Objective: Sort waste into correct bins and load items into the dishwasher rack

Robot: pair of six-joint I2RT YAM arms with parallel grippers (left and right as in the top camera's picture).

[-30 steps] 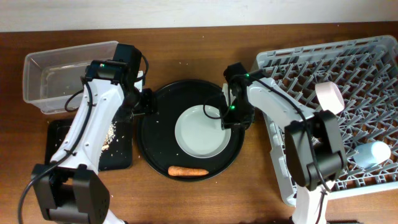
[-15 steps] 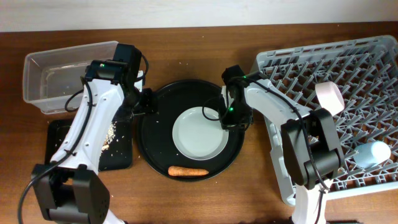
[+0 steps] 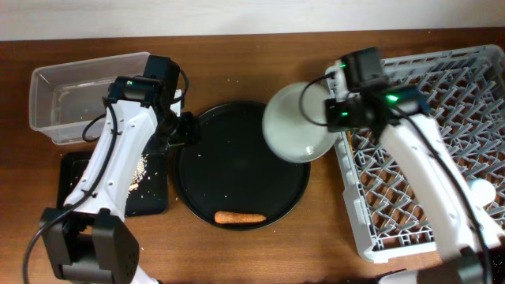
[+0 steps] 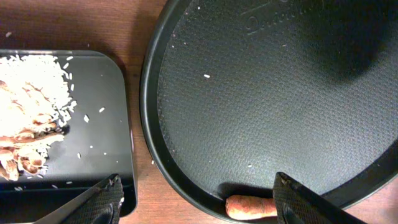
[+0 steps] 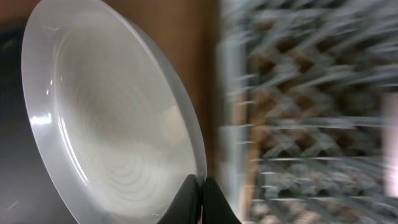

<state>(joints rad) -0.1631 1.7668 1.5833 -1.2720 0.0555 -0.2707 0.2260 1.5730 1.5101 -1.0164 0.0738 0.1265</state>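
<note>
My right gripper (image 3: 331,118) (image 5: 200,186) is shut on the rim of the pale round plate (image 3: 293,122) (image 5: 112,124). It holds the plate tilted in the air at the left edge of the grey dishwasher rack (image 3: 426,166) (image 5: 311,124). My left gripper (image 3: 185,130) (image 4: 199,186) is open and empty over the left rim of the round black tray (image 3: 237,162) (image 4: 261,93). The orange carrot (image 3: 238,216) (image 4: 249,206) lies at that tray's near edge. Beige-white food scraps (image 3: 142,167) (image 4: 31,118) lie in the flat black tray (image 3: 154,197) (image 4: 99,143).
The clear plastic tub (image 3: 87,95) stands at the back left. A light-blue cup (image 3: 480,189) shows at the rack's right side, partly behind my right arm. A strip of bare wood separates the round tray from the flat tray.
My right gripper has lifted the plate off the round black tray and carried it right and back to the rack's left edge. The left arm has not moved.
</note>
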